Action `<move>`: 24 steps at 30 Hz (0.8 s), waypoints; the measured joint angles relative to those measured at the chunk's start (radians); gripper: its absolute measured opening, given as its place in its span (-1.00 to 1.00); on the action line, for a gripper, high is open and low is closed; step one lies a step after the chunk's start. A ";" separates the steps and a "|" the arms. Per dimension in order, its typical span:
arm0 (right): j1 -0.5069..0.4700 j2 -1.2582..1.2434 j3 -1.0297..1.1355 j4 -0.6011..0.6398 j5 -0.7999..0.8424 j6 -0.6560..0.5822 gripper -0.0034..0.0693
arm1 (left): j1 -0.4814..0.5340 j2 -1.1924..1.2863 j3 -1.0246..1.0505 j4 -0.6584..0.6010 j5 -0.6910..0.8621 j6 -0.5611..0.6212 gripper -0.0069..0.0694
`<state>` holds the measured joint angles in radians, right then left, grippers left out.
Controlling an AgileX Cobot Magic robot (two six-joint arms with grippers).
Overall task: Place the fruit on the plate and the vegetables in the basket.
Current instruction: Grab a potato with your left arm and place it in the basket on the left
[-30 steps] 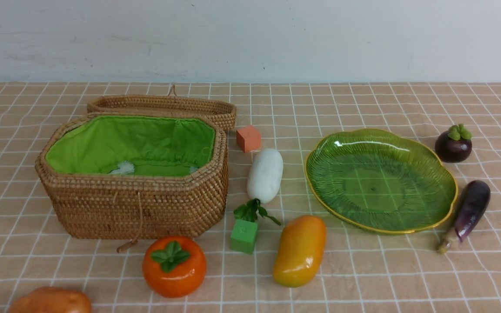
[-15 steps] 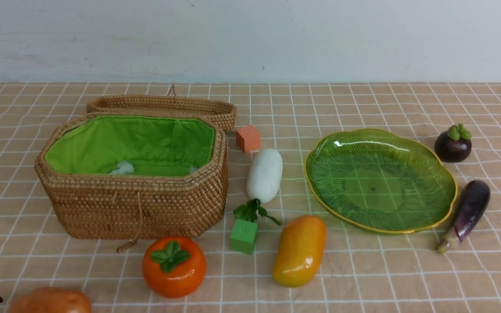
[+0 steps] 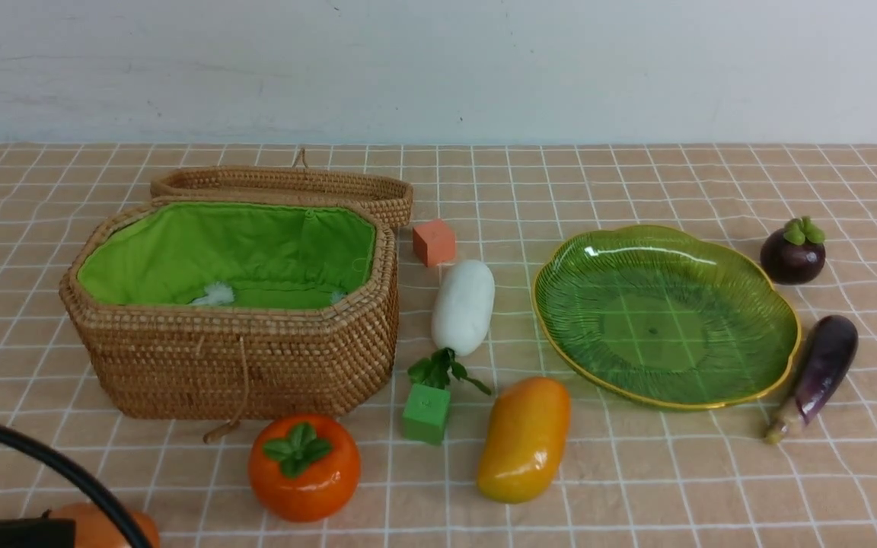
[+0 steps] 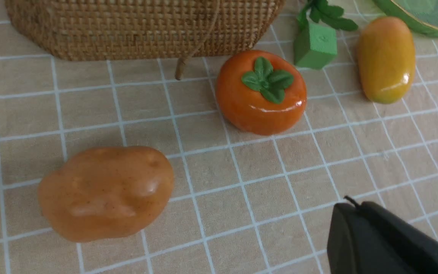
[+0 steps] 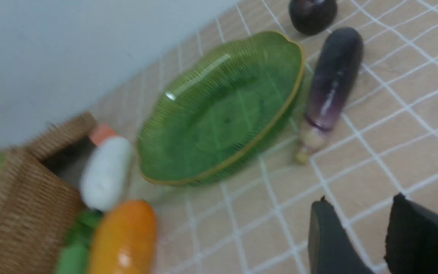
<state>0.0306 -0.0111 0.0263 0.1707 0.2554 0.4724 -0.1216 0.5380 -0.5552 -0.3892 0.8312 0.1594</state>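
Potato [image 4: 105, 192] on counter [image 4: 280, 182], ahead of left fingers [image 4: 375, 239] and off to one side, not touching; long axis crosswise to their reach. Left fingers closed, empty, likely the nearer arm. Basket [image 4: 139, 26] beyond potato. Right fingers [image 5: 329, 239] parted, holding nothing.

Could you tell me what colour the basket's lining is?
Bright green lining, clearest in the front view.

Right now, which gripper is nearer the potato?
Left. The left gripper hangs shut just beside the potato at the near left of the table. The right gripper is by the eggplant, across the table on the right side.
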 joint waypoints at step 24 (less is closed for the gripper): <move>0.449 0.455 -0.937 0.165 0.804 -0.647 -0.74 | -0.234 0.392 -0.201 0.321 0.225 0.375 -0.85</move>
<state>0.4797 0.4436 -0.9112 0.3356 1.0591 -0.1750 -0.3553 0.9303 -0.7562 -0.0686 1.0560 0.5346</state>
